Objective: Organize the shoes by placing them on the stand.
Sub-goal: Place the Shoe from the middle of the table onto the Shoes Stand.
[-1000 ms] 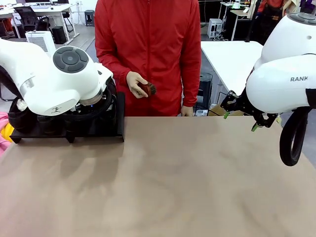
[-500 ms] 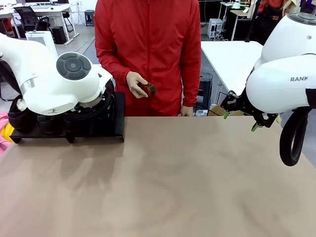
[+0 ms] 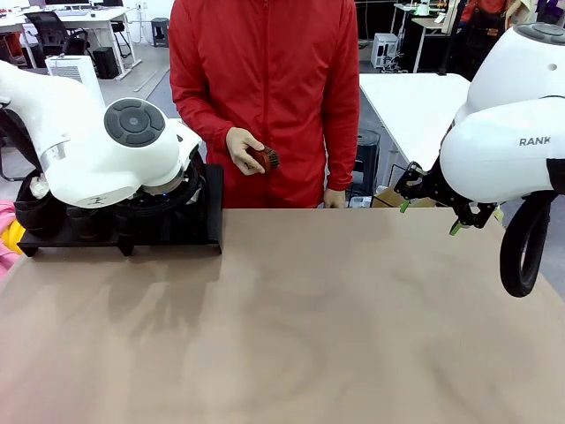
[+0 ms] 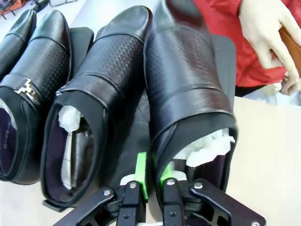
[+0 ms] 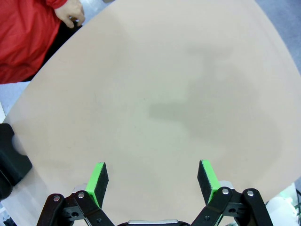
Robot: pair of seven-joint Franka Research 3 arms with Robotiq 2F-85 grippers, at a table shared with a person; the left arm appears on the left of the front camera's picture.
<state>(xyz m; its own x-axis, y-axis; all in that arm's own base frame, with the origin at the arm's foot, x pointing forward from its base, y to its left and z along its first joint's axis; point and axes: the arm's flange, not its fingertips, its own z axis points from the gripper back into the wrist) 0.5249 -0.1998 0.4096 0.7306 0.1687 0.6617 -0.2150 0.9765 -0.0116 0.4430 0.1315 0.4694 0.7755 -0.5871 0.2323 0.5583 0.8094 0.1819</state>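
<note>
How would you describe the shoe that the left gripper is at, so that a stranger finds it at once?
Look at the black stand at the table's far left corner, where four black shoes sit in a row. It is the end shoe nearest the person's hand, with the left gripper straddling its heel rim. Unlike the buckled shoe, it is plain, with white paper showing.
</note>
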